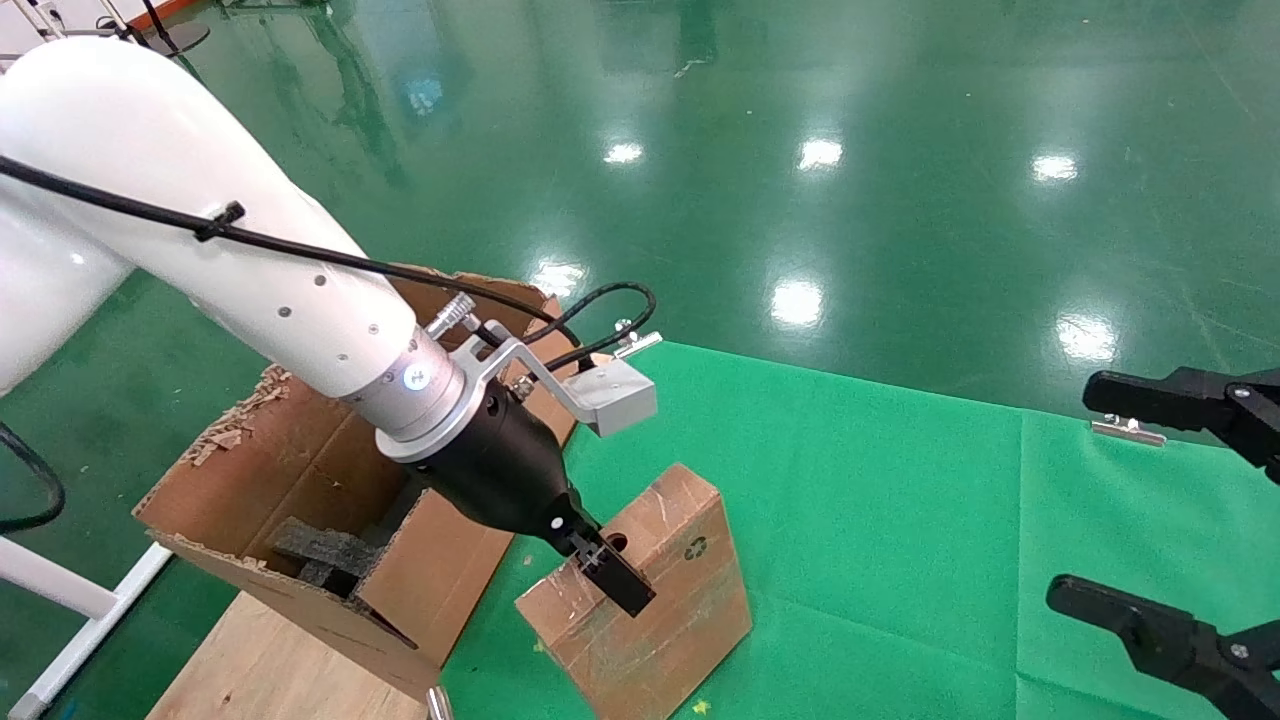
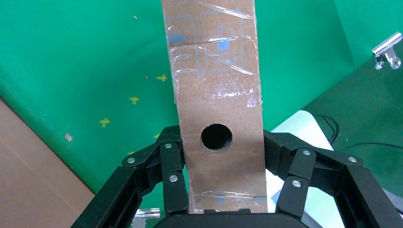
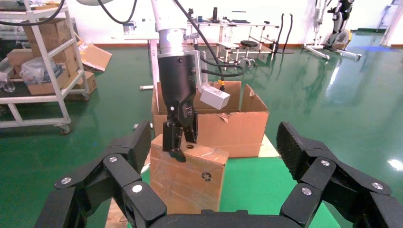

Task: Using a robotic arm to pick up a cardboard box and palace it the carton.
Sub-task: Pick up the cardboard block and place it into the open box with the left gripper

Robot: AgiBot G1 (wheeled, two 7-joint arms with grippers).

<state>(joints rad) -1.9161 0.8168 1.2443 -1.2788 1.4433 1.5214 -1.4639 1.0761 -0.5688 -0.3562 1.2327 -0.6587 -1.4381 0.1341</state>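
Bright overhead lamps glare off the glossy floor [image 1: 900,180] beyond the left gripper [image 1: 610,570]. Shine streaks the taped cardboard box [image 2: 216,71] it holds. Shadows fall soft; everything stays sharp.

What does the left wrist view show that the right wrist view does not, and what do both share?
Only the left wrist view shows the blue printing under tape and a metal clip. Only the right wrist view shows shelving and the right claw, open. Both show the left claw shut on the cardboard box with its round hole.
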